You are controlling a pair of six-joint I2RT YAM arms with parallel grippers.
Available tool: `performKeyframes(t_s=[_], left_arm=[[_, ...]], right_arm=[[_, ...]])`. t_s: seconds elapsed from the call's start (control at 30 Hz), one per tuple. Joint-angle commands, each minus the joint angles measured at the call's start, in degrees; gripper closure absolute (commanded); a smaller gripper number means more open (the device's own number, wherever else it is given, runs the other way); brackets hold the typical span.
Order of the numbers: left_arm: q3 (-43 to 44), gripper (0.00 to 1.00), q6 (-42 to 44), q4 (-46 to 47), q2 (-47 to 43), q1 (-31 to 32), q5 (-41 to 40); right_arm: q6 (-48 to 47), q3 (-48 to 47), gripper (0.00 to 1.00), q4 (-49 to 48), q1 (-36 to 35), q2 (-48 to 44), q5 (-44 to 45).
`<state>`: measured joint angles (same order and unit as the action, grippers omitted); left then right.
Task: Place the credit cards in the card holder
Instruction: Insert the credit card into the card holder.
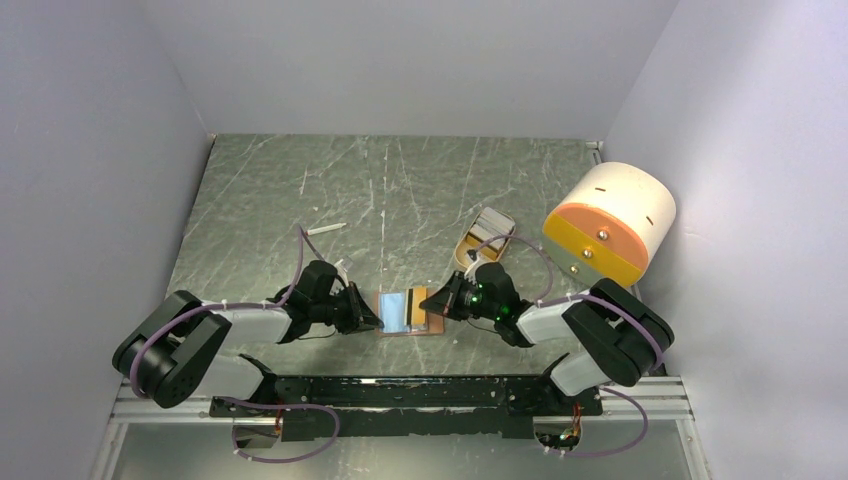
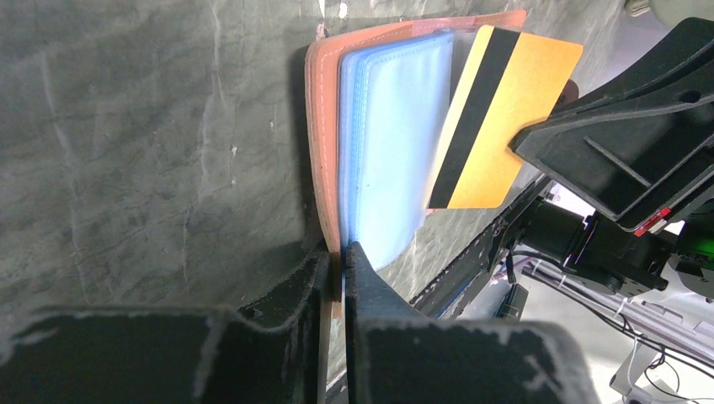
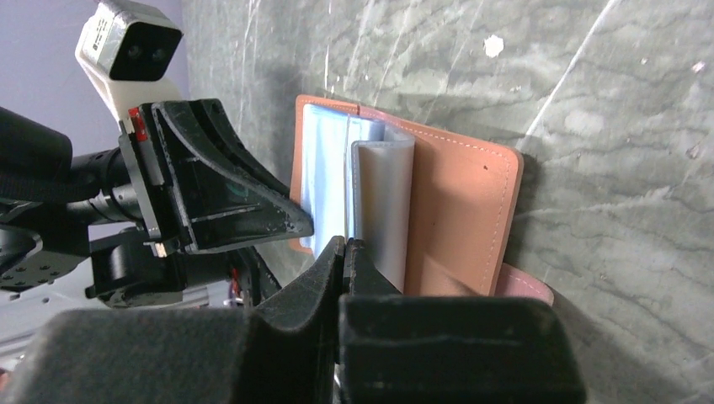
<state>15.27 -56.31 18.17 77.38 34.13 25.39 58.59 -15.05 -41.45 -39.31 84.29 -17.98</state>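
The left claw (image 2: 343,252) is pinched shut on the edge of the open card holder (image 2: 322,126), which lies flat on the table straight ahead of its tips. The right claw (image 3: 343,248) is clamped on an orange-yellow credit card (image 2: 505,93), tilted over the pale blue sleeves (image 2: 396,143) just beyond its fingertips.

Soft, even light, faint shadows (left claw (image 2: 336,252) foreground blurred).

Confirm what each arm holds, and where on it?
The left fingers pinch the card holder at the edge nearest that arm; the right fingers grip the orange-yellow card by the edge opposite its black stripe.
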Motion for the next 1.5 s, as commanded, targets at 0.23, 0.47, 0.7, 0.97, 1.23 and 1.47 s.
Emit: performKeyframes(t_s=[0.23, 0.47, 0.7, 0.97, 1.23, 1.47], left_arm=[[1.73, 0.88, 1.99, -1.94, -0.80, 0.46, 0.55], [2.05, 0.88, 2.39, -2.80, -1.03, 0.44, 0.20], [3.51, 0.88, 2.65, -3.51, -0.11, 0.44, 0.87], [4.96, 0.88, 4.36, -6.70, -0.55, 0.42, -0.23], [4.49, 0.88, 3.81, -6.44, -0.51, 0.43, -0.22], [5.09, 0.89, 3.60, -6.78, -0.26, 0.43, -0.24]], right_arm=[[3.16, 0.62, 1.00, -2.37, 0.01, 3.30, -2.78], [1.32, -1.29, 1.00, 4.47, -0.09, 3.00, -1.67], [-0.67, -2.95, 1.00, 8.75, -0.30, 3.24, -2.13], [-2.54, -5.95, 1.00, 17.97, -0.24, 2.38, 0.19], [-2.07, -3.80, 1.00, 18.72, -0.33, 0.41, 1.22], [-2.10, -2.10, 1.00, 20.22, -0.42, -3.53, 3.85]])
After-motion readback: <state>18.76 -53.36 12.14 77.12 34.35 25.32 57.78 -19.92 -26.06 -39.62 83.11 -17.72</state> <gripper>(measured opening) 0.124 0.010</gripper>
